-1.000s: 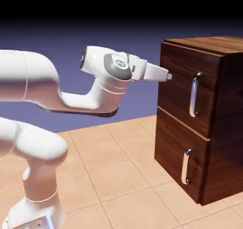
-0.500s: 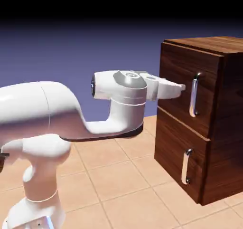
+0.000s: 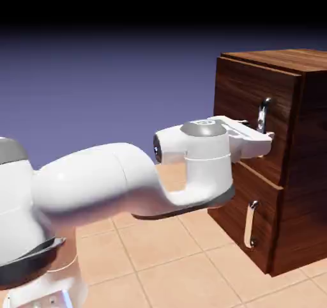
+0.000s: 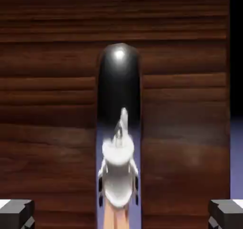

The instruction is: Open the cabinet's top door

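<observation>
The dark wood-grain cabinet (image 3: 281, 192) stands at the exterior view's right. Its top door (image 3: 239, 102) looks flush with the cabinet front, and its vertical silver handle (image 3: 263, 112) shows only at its upper end above my hand. My gripper (image 3: 265, 136) is at the handle's lower part, up against the door. In the hand view the shiny handle (image 4: 118, 95) runs up the middle in front of the door's wood (image 4: 52, 104). My gripper (image 4: 121, 214) straddles it, open: one grey fingertip (image 4: 16, 213) shows at each bottom corner, well clear of the bar.
Below the top door is the shorter lower door (image 3: 230, 204) with its own short silver handle (image 3: 250, 223), just under my forearm. The tiled floor (image 3: 166, 262) spreads in front of the cabinet. My arm's white links fill the lower left.
The arm has swung down and to the right. The hand went from left of the cabinet's upper edge to the top door's handle, which now lies between the fingers.
</observation>
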Controlling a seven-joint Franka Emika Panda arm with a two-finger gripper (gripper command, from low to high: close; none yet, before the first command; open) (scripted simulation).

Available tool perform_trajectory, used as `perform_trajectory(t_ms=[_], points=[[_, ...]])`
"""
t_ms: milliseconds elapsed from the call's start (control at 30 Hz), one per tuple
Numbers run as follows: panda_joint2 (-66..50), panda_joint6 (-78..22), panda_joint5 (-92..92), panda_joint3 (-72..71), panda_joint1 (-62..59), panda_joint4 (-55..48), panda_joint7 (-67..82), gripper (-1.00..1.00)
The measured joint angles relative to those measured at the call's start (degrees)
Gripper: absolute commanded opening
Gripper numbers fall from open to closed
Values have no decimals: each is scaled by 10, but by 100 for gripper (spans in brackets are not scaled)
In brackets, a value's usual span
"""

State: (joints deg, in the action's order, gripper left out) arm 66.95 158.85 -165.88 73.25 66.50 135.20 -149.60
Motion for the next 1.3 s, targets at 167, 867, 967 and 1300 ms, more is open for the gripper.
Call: perform_trajectory(t_ms=[167, 867, 967, 1300], points=[[-44, -40, -1, -42, -62, 51, -63, -100], [-121, -237, 288, -457, -422, 295, -164, -100], [-116, -250, 344, -520, -457, 313, -164, -100], [-94, -255, 529, -727, -577, 343, -164, -100]])
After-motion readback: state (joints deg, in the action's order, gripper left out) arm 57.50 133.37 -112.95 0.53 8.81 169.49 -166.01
